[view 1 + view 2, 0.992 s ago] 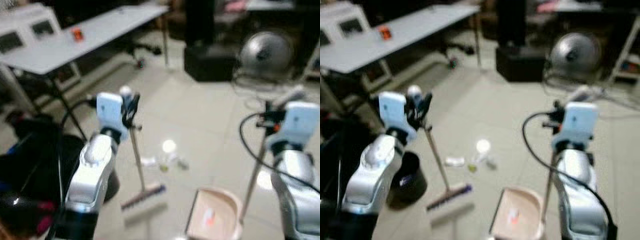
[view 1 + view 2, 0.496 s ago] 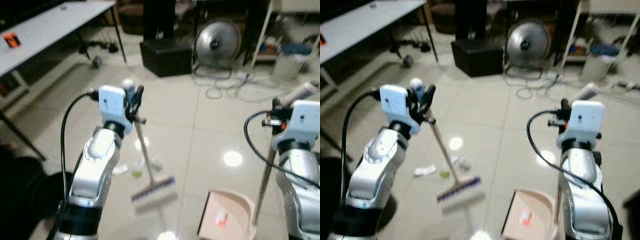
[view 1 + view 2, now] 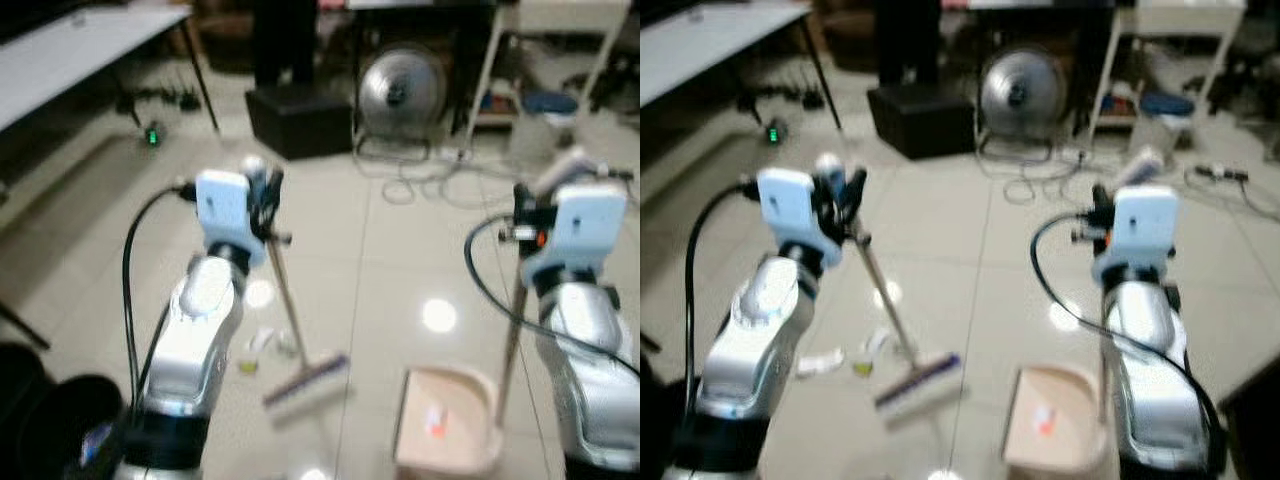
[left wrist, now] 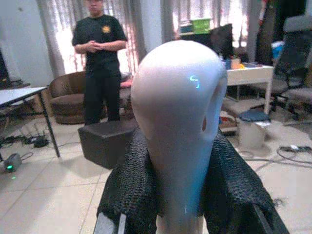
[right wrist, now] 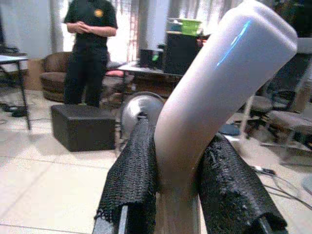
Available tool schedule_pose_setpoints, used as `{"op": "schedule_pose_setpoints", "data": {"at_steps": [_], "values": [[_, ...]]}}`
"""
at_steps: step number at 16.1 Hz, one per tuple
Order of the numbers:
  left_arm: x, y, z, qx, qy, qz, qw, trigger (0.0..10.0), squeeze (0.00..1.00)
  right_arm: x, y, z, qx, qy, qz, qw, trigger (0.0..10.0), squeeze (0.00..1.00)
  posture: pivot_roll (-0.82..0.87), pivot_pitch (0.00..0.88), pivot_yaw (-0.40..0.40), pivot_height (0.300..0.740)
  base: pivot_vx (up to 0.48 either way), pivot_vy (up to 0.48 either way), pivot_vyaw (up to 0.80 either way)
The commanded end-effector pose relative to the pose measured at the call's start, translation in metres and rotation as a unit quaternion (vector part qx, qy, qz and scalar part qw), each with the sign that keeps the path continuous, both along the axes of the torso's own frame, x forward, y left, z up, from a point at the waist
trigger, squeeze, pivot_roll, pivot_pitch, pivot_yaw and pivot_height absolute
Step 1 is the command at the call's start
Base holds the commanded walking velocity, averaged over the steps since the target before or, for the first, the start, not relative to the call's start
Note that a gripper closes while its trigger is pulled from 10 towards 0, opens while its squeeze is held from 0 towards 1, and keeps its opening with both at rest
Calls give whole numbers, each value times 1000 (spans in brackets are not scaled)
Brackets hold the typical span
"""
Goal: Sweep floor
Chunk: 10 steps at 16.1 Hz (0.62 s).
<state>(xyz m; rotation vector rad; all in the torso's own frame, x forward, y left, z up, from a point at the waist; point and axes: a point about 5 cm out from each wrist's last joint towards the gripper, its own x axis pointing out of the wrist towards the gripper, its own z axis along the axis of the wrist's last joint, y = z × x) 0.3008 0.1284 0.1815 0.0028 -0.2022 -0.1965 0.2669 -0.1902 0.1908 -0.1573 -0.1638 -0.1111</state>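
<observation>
Tiled floor (image 3: 400, 260): left tool (image 4: 178, 195) clenches broom (image 3: 290, 330), right tool (image 5: 183, 195) dustpan (image 3: 445, 425); no legible writing.

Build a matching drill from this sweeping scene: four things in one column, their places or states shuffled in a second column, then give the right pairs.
Things:
1. broom
2. dustpan
3. round fan
4. litter scraps

Places or states:
A. standing by the far wall, behind a loop of cable
B. handle clamped in the left gripper, head just above the tiles
C. lying loose on the floor just left of the broom head
D. pink tray resting on the floor, its pole held by the right gripper

Pairs: 1-B, 2-D, 3-A, 4-C
</observation>
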Motion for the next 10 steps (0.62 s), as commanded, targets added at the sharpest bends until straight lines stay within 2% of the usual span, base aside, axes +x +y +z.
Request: {"op": "schedule_pose_setpoints", "data": {"at_steps": [1, 3, 6, 10], "values": [[2, 9, 12, 11, -28, 26, 999, 10000, 0, 3, 10, 11, 5, -32, 26, 999, 10000, 0, -57, 17, 63, 740, 379, 0, 0], [3, 8, 13, 14, -31, 28, 999, 10000, 0, 4, 13, 11, 3, -31, 36, 999, 10000, 0, -53, 18, 71, 740, 381, 0, 216], [4, 10, 14, 19, -33, 34, 999, 10000, 0, 4, 14, 9, 1, -31, 32, 999, 10000, 0, -46, 18, 74, 740, 387, 0, 800], [5, 13, 13, 25, -33, 42, 998, 10000, 0, 2, 7, 8, 1, -53, -2, 999, 10000, 0, -45, 20, 82, 740, 384, 0, 0]]}}
